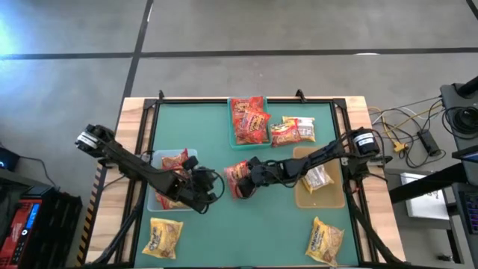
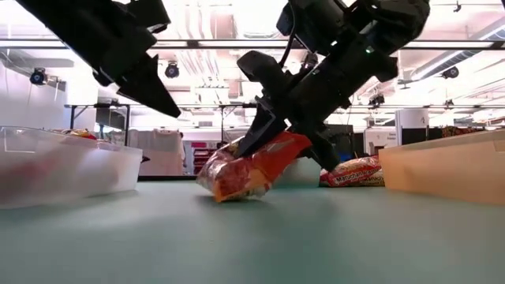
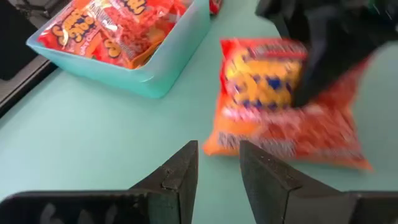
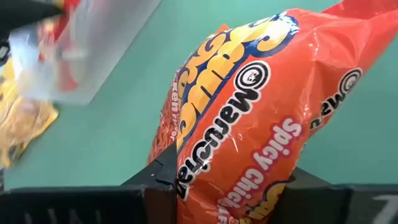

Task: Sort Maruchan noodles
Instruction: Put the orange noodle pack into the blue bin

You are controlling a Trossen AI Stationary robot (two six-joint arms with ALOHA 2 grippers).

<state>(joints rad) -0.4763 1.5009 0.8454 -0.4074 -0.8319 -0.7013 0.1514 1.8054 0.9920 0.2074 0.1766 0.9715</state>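
A: Pinching crinkly orange-red plastic Maruchan packet [image 1: 237,179] mid-mat, right gripper [image 1: 250,178] lifts one end.
B: Left gripper [image 1: 196,188] beside it, jaws narrowly apart, empty. Edge grip risks the packet slipping out.

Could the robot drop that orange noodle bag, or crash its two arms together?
Maybe both. The right gripper pinches the crinkly orange-red plastic noodle packet near one end, while the other end rests on the green table, so the slippery packet might slide out when lifted. The left gripper hangs empty right beside it, so the arms could bump. The teal plastic bin already looks full of red packets, so another might spill over.
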